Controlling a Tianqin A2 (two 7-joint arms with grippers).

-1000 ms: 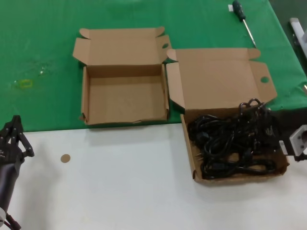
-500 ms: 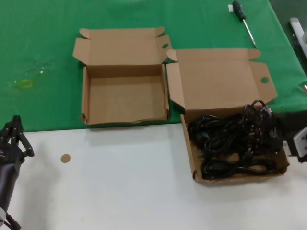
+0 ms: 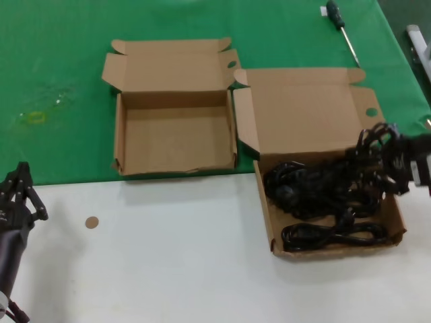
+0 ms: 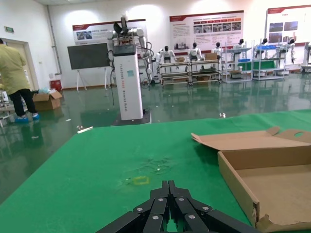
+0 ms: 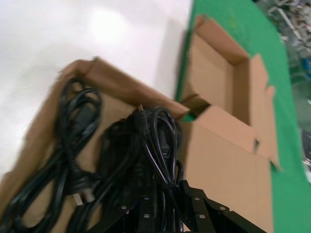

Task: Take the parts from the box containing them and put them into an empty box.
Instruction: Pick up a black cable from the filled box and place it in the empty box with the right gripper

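Note:
The larger brown box [image 3: 265, 202] with a wide lid sits at the right and holds a tangle of black power cords [image 3: 316, 188]. My right gripper [image 3: 397, 158] is shut on one cord bundle [image 3: 374, 145] and holds it lifted over the box's right side, other cords trailing below. In the right wrist view the gripper [image 5: 167, 206] clamps the looped cords [image 5: 155, 141], with another bundle [image 5: 73, 141] lying flat in the box. The smaller box [image 3: 175, 138] stands empty at the left [image 5: 214, 73]. My left gripper [image 3: 20, 192] is shut and parked at the near left [image 4: 168, 191].
A black-handled screwdriver [image 3: 341, 27] lies on the green cloth behind the boxes. A small brown disc [image 3: 91, 221] lies on the white table near the left arm. The smaller box's side wall [image 4: 238, 182] stands well to the right of the left gripper.
My right gripper has risen and moved back toward the right with the cord bundle, pulling it up out of the pile in the larger box. The left arm has not moved.

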